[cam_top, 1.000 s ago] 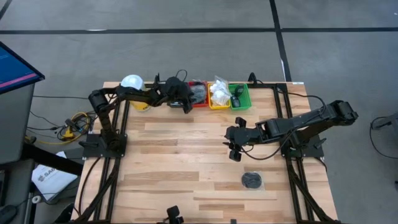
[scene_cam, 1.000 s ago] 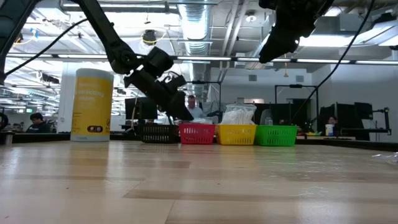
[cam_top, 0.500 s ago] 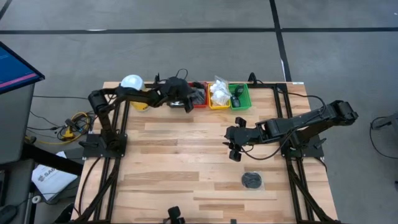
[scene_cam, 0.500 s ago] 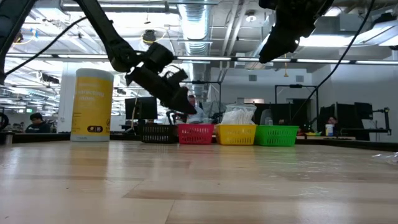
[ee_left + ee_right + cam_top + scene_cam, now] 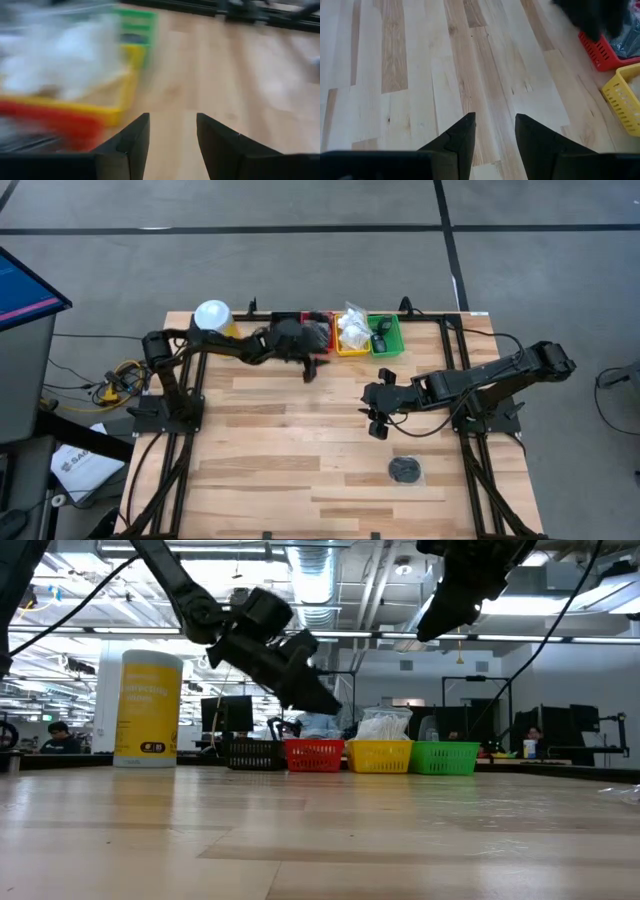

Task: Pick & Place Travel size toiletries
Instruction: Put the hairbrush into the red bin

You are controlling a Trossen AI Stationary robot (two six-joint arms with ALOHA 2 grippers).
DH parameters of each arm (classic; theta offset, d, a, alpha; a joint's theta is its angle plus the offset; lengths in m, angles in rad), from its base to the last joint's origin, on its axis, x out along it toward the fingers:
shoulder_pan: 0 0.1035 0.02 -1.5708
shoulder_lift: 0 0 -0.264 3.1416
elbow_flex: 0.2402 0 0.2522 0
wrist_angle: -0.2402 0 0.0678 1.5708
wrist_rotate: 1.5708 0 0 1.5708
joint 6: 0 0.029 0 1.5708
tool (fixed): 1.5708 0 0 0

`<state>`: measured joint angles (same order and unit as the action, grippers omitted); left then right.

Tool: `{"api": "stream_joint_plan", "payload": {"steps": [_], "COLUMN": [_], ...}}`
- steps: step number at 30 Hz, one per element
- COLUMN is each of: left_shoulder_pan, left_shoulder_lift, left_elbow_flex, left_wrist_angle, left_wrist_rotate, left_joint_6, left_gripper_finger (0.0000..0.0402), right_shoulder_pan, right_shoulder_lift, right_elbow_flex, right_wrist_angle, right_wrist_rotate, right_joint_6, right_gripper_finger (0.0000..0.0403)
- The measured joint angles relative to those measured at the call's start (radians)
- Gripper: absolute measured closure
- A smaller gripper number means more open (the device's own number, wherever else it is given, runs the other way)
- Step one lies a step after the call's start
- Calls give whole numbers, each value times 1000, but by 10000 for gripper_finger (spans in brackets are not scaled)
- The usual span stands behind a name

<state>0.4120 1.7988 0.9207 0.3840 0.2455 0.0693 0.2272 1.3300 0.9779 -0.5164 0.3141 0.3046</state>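
A flat round black disc (image 5: 405, 470) lies flat on the table near the right arm's base. White sachets (image 5: 352, 328) are heaped in the yellow tray (image 5: 352, 348), and small dark items sit in the green tray (image 5: 386, 346). My left gripper (image 5: 311, 370) hangs open and empty above the wood just in front of the red tray (image 5: 320, 343). In the left wrist view the open left gripper (image 5: 172, 117) faces bare wood, the blurred sachets (image 5: 65, 55) off to the upper left. My right gripper (image 5: 378, 426) waits, open and empty (image 5: 495, 117), raised over the table's middle.
A tall yellow canister with a white lid (image 5: 212, 315) stands at the far left corner. A black tray (image 5: 252, 754) sits left of the red one in the row along the far edge. Bare wood (image 5: 290, 450) spreads across the near half. People sit in the room behind.
My left gripper has swung from over the black and red trays toward the table's right and near side, rising a little, and now hangs above bare wood in front of the red tray. The right arm has kept still.
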Motion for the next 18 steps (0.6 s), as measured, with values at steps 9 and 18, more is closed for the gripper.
{"api": "stream_joint_plan", "payload": {"steps": [9,18], "left_shoulder_pan": [-216,-368], "left_shoulder_lift": [0,1], "left_elbow_flex": [0,0], "left_wrist_angle": [6,6], "left_wrist_rotate": [5,2], "left_joint_6": [3,-3], "left_gripper_finger": [247,247], "right_shoulder_pan": [12,161], "right_shoulder_lift": [0,0], "right_elbow_flex": [0,0], "right_wrist_angle": [-112,-258], "right_wrist_rotate": [-110,-134], "right_joint_6": [132,375], "right_gripper_finger": [274,274]}}
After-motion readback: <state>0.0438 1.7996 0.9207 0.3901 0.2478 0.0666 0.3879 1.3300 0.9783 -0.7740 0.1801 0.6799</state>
